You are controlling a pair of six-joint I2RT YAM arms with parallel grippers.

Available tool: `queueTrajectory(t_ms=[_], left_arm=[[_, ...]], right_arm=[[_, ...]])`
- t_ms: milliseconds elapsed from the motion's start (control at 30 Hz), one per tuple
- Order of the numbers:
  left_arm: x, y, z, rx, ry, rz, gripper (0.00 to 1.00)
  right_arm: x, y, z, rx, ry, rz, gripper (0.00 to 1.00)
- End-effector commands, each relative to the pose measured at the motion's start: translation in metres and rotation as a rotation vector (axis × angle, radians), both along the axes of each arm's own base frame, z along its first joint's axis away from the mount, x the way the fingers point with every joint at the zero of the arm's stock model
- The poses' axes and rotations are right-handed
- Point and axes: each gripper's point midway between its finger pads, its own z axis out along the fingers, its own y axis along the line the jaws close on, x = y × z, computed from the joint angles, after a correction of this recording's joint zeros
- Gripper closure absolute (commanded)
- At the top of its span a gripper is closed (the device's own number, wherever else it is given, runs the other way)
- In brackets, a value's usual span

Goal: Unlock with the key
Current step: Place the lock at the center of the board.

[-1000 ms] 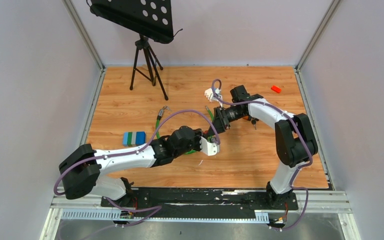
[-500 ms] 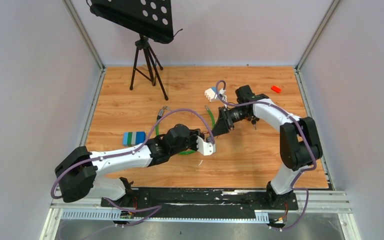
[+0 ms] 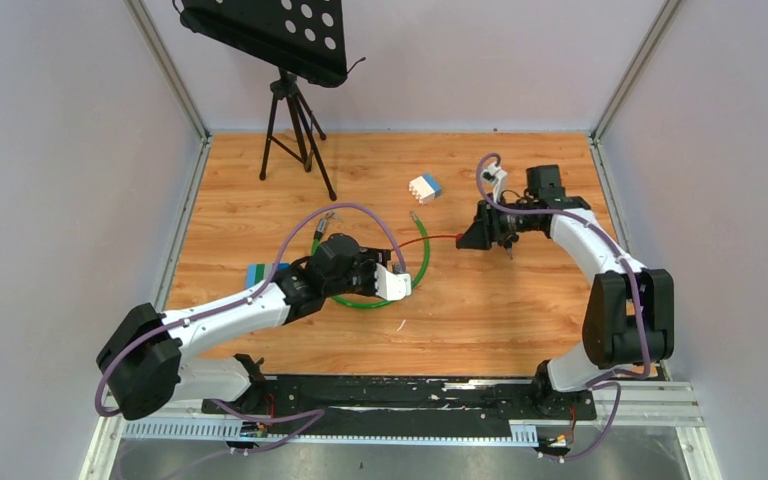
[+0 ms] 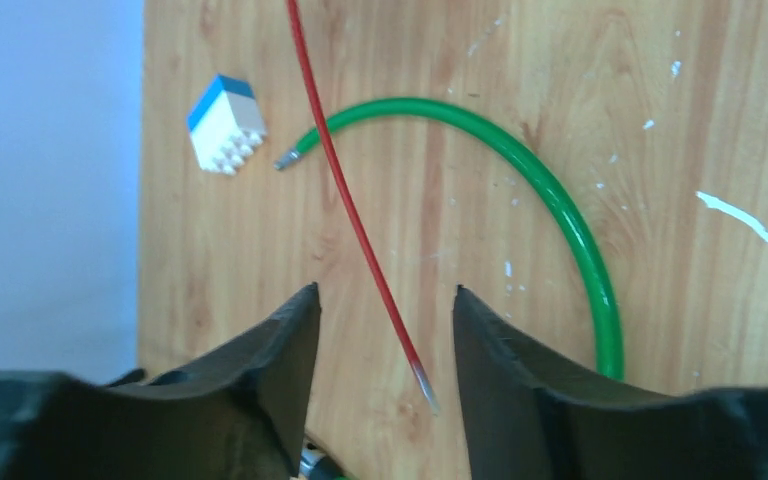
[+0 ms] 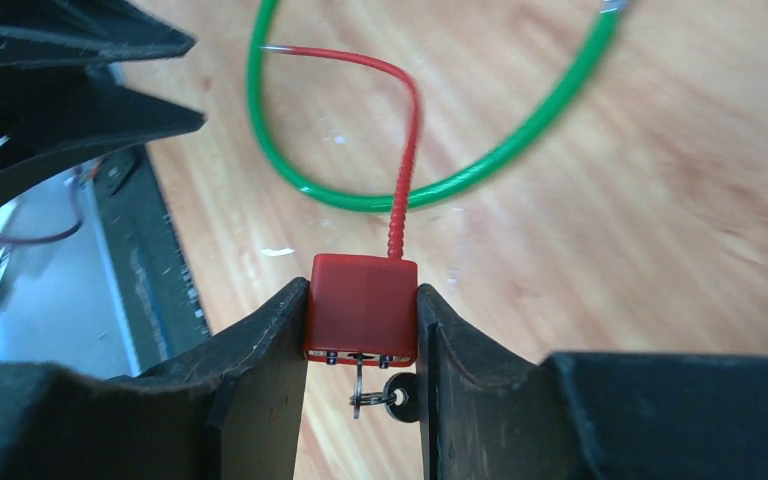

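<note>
Two robot arms work over a wood-grain table point(image 3: 520, 310). The right gripper point(image 5: 360, 292) is clenched on a small red block-shaped padlock point(image 5: 362, 315), one finger pressed flat to each side, holding it above the boards at the right of the table. Beneath the padlock hangs a small dark key on a wire ring point(image 5: 385, 393) (whether its blade sits in the keyhole is too small to tell).

A thin red cable point(image 5: 405, 150) runs out of the padlock's top through a ribbed sleeve, crosses over a green plastic-coated cable loop point(image 4: 550, 190) lying on the table, and ends in a bare metal tip. That tip is loose, plugged into nothing, and shows in the gap in front of the left gripper point(image 4: 383, 292), whose jaws stand apart with nothing between them. A white and blue toy brick block point(image 4: 224, 125) lies well apart, further back.

With the cable's end out of the padlock, the unlocking itself appears done or very nearly so. The next move probably calls for the right arm to lower the padlock to the table and release it, while the left arm keeps clear of the trailing red cable.
</note>
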Motion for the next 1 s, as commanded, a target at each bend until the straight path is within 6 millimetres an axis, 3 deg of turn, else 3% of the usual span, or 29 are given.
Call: queueTrajectory(t_ms=[0, 200, 433, 633, 800, 967], left_arm=[[-0.003, 0.0, 0.004, 0.005, 0.058, -0.024, 0.35], [0.003, 0.003, 0.001, 0.002, 0.057, 0.011, 0.19], [0.004, 0.001, 0.004, -0.017, 0.06, 0.016, 0.11], [0.004, -0.002, 0.009, -0.03, 0.059, 0.008, 0.01], [0.008, 0.0, 0.025, -0.036, 0.044, 0.032, 0.0], [0.012, 0.005, 0.047, -0.065, 0.036, 0.083, 0.0]], right_arm=[[0.034, -0.026, 0.027, -0.021, -0.191, -0.101, 1.0], [0.044, -0.048, 0.014, -0.077, -0.23, -0.192, 1.0], [0.051, -0.082, -0.015, -0.225, -0.291, -0.306, 1.0], [0.047, -0.095, -0.044, -0.356, -0.277, -0.3, 0.89], [0.034, -0.079, -0.074, -0.465, -0.257, -0.196, 0.76], [0.027, -0.075, -0.099, -0.53, -0.222, -0.136, 0.69]])
